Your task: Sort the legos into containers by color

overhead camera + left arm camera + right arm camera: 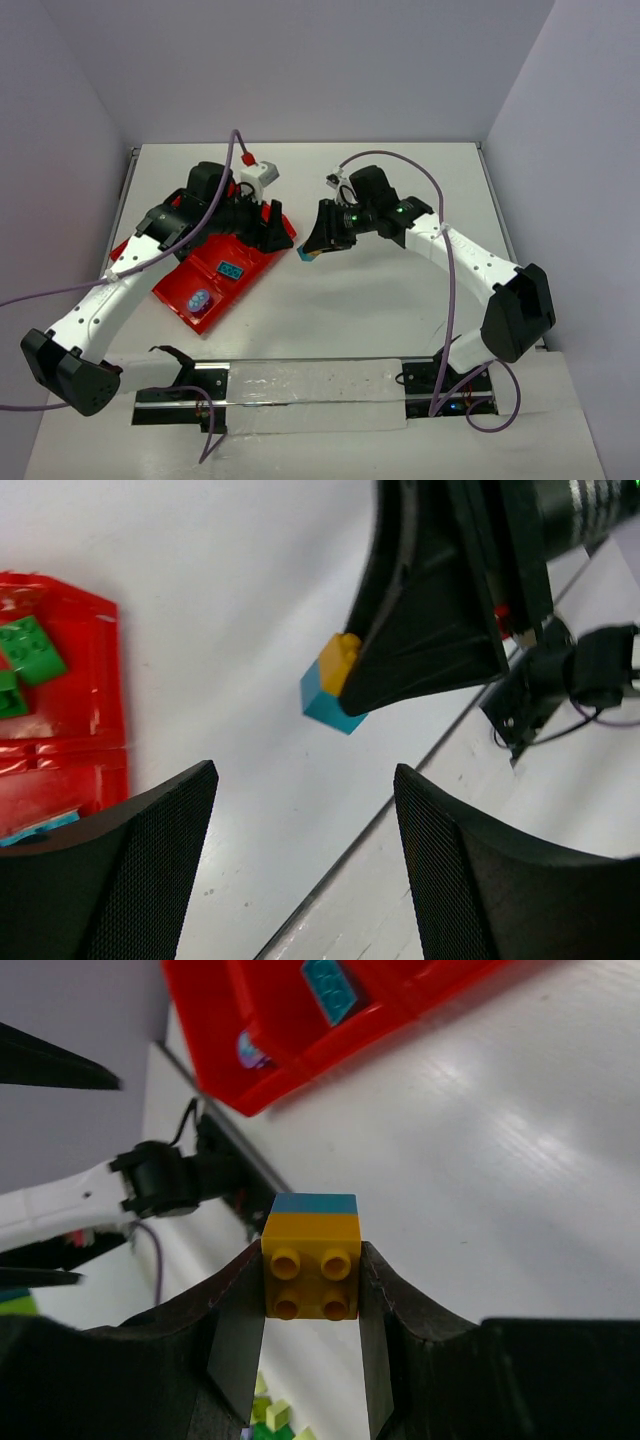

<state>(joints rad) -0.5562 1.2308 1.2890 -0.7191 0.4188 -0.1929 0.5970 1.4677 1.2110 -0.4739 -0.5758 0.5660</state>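
The right end effector [326, 236] is closed on a two-colour cube [310, 1260]. Its fingers press two opposite sides of the yellow half, so the teal half projects free beyond the tips. Judge this grip as deliberate: a joined cube fits no single colour, and the exposed half gives the other arm something to take.

The left end effector [300, 865] is empty, with its jaws well apart. It faces the cube across a gap, aligned to take the teal half.

The cube is over bare counter [400, 300], near the tray [178, 288]. It does not touch the counter. In the tray, green bricks [30, 650] and a teal brick [231, 269] lie in separate compartments.
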